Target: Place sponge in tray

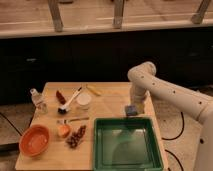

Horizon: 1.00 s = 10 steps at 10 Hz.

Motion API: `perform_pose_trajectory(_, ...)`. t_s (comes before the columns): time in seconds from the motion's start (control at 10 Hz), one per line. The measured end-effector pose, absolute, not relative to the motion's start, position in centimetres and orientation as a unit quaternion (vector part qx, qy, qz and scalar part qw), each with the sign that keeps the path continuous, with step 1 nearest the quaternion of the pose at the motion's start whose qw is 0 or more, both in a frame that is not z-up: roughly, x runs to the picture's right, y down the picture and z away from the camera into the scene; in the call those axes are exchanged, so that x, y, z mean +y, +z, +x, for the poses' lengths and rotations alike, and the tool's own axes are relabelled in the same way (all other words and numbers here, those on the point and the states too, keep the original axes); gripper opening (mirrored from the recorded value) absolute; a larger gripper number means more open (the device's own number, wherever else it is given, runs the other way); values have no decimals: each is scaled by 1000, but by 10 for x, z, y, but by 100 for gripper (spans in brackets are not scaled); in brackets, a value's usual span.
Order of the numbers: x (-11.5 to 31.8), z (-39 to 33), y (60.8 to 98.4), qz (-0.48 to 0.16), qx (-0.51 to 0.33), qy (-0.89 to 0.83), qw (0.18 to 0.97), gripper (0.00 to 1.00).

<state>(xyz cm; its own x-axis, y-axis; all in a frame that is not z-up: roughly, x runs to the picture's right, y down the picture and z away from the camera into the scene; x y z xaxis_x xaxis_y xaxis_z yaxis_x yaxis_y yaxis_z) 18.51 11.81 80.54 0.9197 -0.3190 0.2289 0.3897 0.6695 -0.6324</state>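
Observation:
The blue-grey sponge (131, 110) hangs just above the wooden table, close to the far rim of the dark-green tray (99, 145). My gripper (133, 106) comes down from the white arm at the right and is shut on the sponge. The tray lies at the front right of the table, and nothing shows inside it but a reflection.
An orange bowl (34, 140) sits at the front left. A white-handled dish brush (69, 101), a white cup (83, 100), a clear bottle (36, 100), a yellow item (93, 90) and small food pieces (75, 137) lie across the table's left half. A dark counter wall stands behind.

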Motion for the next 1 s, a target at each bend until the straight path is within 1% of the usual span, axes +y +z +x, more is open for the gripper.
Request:
perform_pose_trajectory(0.2,121,185,800,-358,-45,-198,911,3)
perform_pose_trajectory(0.5,131,177,776,-359,-47,-211,908,3)
perform_pose_trajectory(1.0,145,166,760,-357,-51,-235,902,3)
